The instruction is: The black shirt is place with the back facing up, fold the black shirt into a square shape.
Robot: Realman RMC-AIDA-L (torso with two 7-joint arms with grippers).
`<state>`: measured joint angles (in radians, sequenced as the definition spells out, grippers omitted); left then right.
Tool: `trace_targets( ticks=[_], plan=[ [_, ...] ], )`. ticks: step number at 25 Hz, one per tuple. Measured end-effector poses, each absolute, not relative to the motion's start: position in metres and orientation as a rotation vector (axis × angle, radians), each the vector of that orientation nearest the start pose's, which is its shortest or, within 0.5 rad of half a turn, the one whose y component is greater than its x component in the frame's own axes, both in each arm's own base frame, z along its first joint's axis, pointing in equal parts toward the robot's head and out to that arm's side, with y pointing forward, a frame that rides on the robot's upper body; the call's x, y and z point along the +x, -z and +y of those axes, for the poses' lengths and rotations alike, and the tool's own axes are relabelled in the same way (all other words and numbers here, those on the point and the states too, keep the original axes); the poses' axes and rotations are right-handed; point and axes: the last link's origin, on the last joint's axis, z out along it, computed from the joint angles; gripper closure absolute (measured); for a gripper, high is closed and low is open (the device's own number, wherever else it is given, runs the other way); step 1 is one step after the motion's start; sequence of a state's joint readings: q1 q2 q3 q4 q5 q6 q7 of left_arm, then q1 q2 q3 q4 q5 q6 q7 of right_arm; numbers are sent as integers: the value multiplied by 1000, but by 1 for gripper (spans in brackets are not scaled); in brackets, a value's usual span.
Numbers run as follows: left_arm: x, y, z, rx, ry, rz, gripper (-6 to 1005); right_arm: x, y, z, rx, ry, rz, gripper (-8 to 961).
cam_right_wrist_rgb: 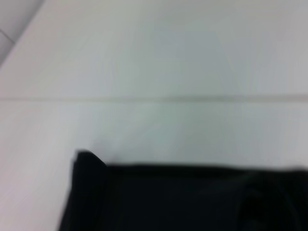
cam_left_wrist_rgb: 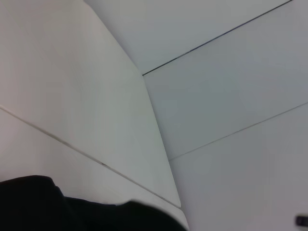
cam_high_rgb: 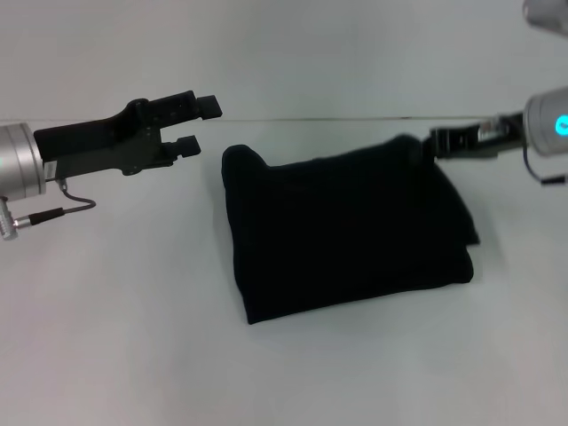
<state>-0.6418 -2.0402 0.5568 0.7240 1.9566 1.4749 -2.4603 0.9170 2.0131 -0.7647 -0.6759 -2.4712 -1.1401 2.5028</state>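
Black shirt (cam_high_rgb: 346,226): folded into a rough rectangle, on the counter (cam_high_rgb: 106,337) with its far-right corner raised.
Left gripper (cam_high_rgb: 197,124): fingers spread, empty, just beside the shirt's far-left corner.
Right gripper (cam_high_rgb: 435,146): at the far-right corner; grip unclear.

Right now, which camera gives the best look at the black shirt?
The head view: it shows the whole black shirt, folded into a rough rectangle on the table. The left wrist view catches only a dark edge, and the right wrist view only a blurred strip.
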Motion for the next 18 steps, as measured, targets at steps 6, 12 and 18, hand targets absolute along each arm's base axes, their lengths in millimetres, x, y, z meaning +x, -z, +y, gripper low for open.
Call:
trace_targets(
  ticks=[6, 12, 18],
  plan=[
    [-237, -53, 386, -2111, 1070, -1849, 126, 182, -19, 463, -2263, -220, 1374, 889],
    [-242, -55, 384, -2086, 1095, -1844, 126, 199, -16, 459, -2224, -128, 1414, 886],
    [-243, -55, 384, -2076, 1098, -1843, 126, 207, -24, 459, -2188, -111, 1414, 882]
  ],
)
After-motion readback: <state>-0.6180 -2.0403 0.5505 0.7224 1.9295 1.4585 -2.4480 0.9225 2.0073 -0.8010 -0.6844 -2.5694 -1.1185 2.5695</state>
